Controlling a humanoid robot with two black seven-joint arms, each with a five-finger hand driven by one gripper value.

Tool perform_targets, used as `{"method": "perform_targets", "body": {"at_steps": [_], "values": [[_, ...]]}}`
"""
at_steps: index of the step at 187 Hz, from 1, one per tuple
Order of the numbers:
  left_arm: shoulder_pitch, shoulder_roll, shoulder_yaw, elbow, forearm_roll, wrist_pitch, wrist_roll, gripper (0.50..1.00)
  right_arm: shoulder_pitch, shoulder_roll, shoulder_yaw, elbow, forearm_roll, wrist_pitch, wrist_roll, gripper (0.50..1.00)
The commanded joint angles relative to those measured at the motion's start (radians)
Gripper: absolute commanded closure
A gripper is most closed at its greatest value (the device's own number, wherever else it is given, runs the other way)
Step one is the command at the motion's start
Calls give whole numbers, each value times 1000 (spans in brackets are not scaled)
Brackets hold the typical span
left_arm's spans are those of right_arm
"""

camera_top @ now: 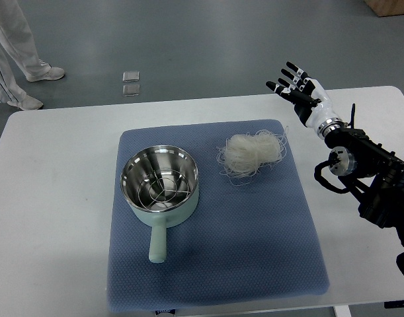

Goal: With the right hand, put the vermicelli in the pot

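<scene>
While right hand [295,84] spreads, wispy vermicelli [251,152], round steel pot [160,181], quilted mat [254,231].

1. Pot [160,185]: one, left of frame centre, with one wire rack [159,187] inside.
2. Bundle of vermicelli [250,152]: one, just right of centre.
3. Blue mat [254,244]: one, mid-frame.
4. White table [56,218]: one.
5. Robot hand [298,86]: one, upper right.
6. Small square tiles [130,83] on floor: two, top centre-left.
7. Person's legs [13,53]: two, upper left corner.

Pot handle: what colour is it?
Pale mint green, like the pot's outer wall; handle shows clearly in the top view.
</scene>
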Motion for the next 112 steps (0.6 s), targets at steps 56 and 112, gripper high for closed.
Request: {"method": "perform_targets", "body": {"at_steps": [56,112], "values": [[0,0,0,0,0,-1,0,500,-1,4,2,0,0,-1,58,576],[0,0,0,0,0,-1,0,500,-12,4,-1,-9,0,85,58,576]]}}
